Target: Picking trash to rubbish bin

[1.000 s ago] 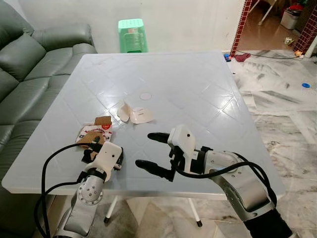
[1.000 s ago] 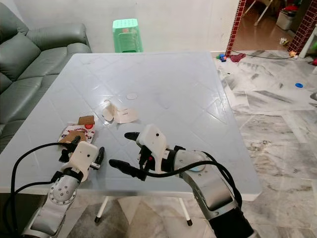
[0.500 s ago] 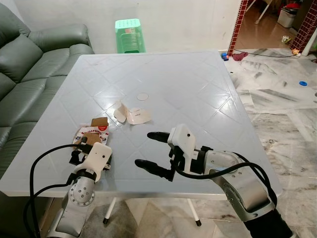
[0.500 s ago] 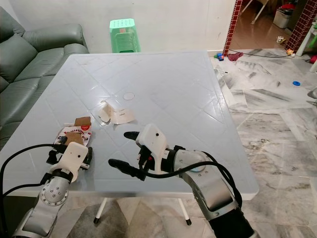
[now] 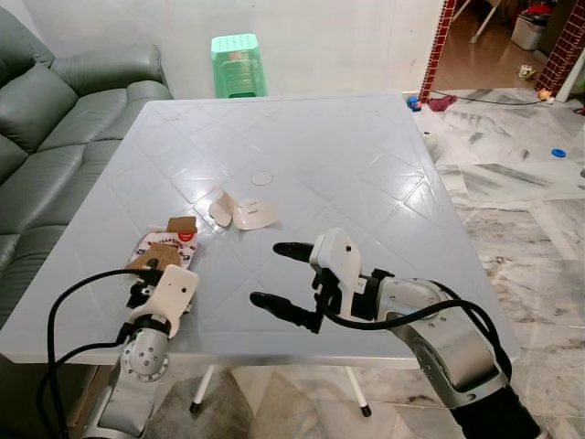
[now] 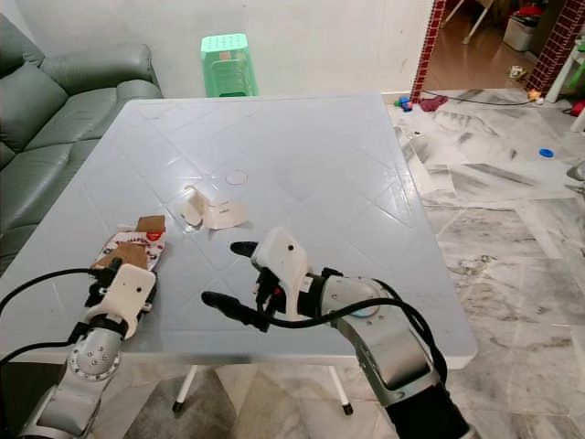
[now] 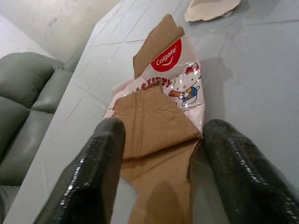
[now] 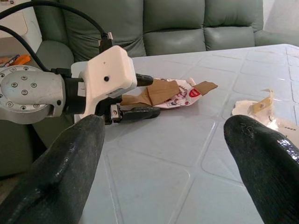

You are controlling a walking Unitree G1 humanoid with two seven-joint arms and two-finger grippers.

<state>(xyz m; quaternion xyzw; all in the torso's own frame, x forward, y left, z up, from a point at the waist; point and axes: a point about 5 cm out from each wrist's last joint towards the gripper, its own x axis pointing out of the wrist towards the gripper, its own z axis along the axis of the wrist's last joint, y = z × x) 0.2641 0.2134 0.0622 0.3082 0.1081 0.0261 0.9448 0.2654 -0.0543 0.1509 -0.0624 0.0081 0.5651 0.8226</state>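
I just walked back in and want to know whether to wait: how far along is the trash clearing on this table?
Nothing looks done yet: the torn toothpaste box and the crumpled paper scrap both lie on the table. In hand: the left claw is open, its fingers either side of the box's near end, not closed on it. The right claw hovers open over the table's front. All pickups remain.

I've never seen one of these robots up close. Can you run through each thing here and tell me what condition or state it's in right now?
Left gripper: open, fingers either side of the carton's near end.
Right gripper: open wide, above the table, holding nothing.
Toothpaste carton: torn open, flattened, lying on the table.
Torn paper scraps: crumpled, lying loose mid-table.
Table: upright, pale, glossy.
Green stool: upright by the wall.
Sofa: unoccupied.
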